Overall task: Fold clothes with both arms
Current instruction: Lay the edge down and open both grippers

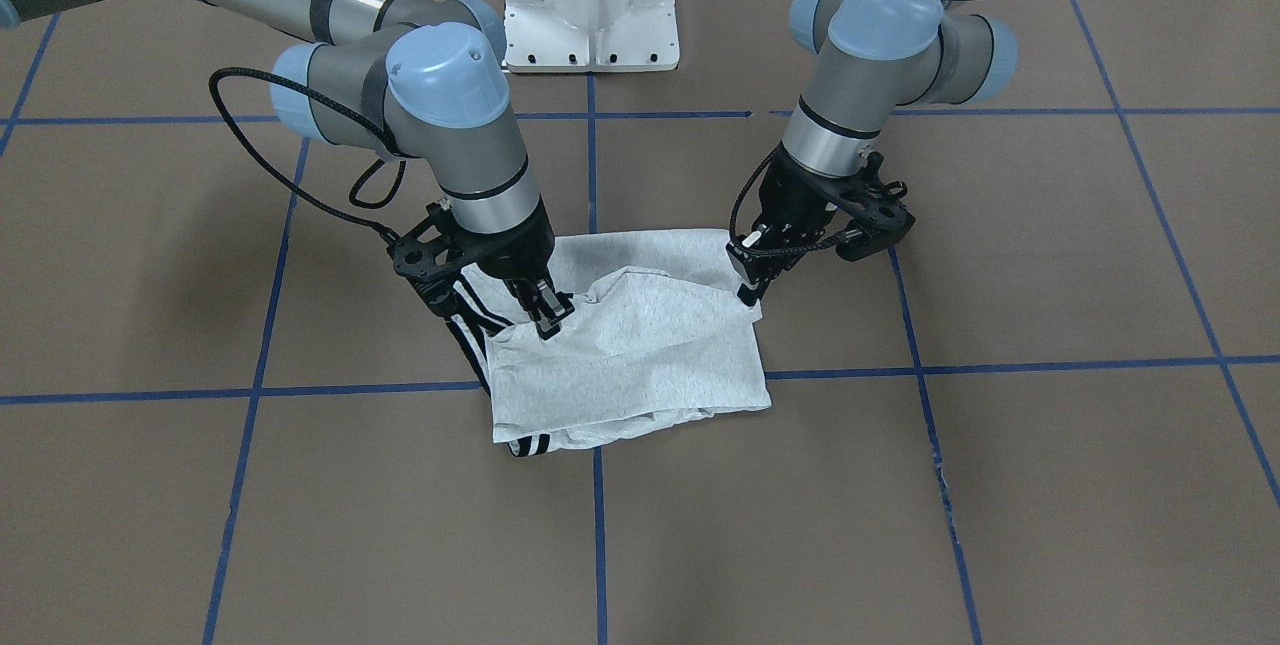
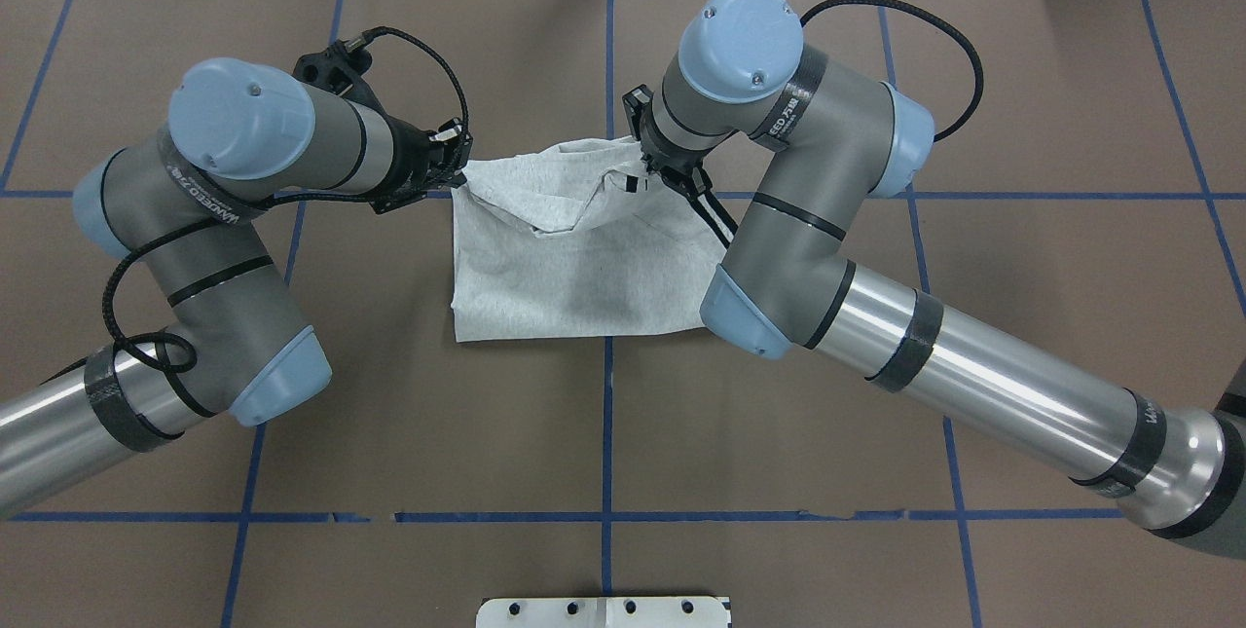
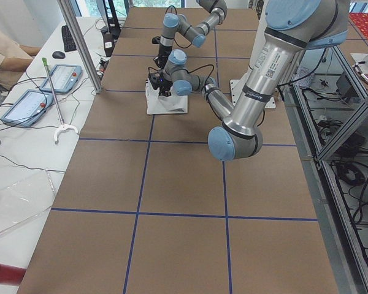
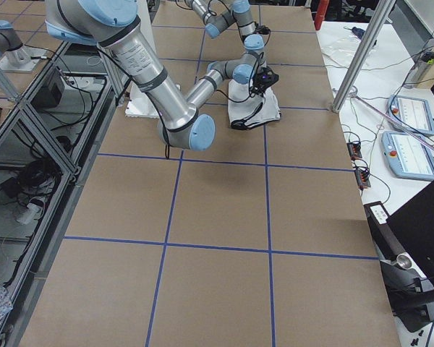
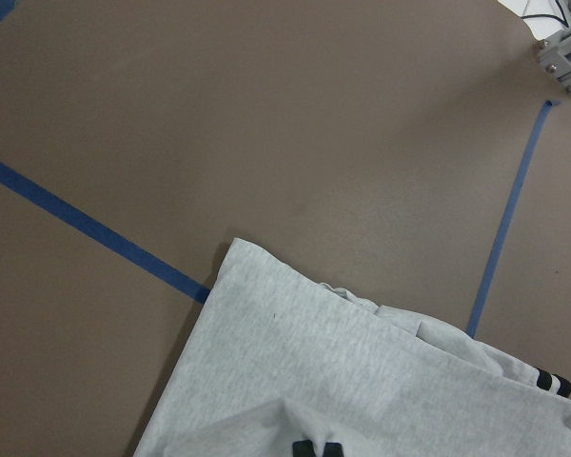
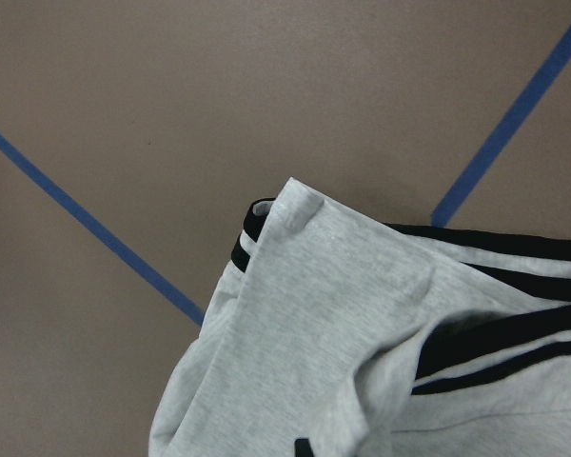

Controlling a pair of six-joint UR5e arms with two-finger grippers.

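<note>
The grey T-shirt (image 1: 640, 355) lies folded into a rough rectangle at the table's middle, and it also shows in the overhead view (image 2: 574, 258). Black shoulder stripes (image 1: 468, 317) show at one side. The printed head is hidden. My right gripper (image 1: 548, 317) is shut on the shirt's upper layer near the striped side (image 2: 642, 178). My left gripper (image 1: 748, 290) is shut on the opposite corner of the same edge (image 2: 459, 170). The cloth between them is wrinkled and slightly raised. Both wrist views show grey cloth (image 5: 343, 381) and stripes (image 6: 495, 333) below the fingers.
The brown table cover (image 1: 1000, 485) carries a grid of blue tape lines (image 1: 1050, 363). The white metal pedestal (image 1: 590, 5) stands at the robot's side of the table. Operator tablets (image 3: 60, 76) lie on a side bench beyond the far edge.
</note>
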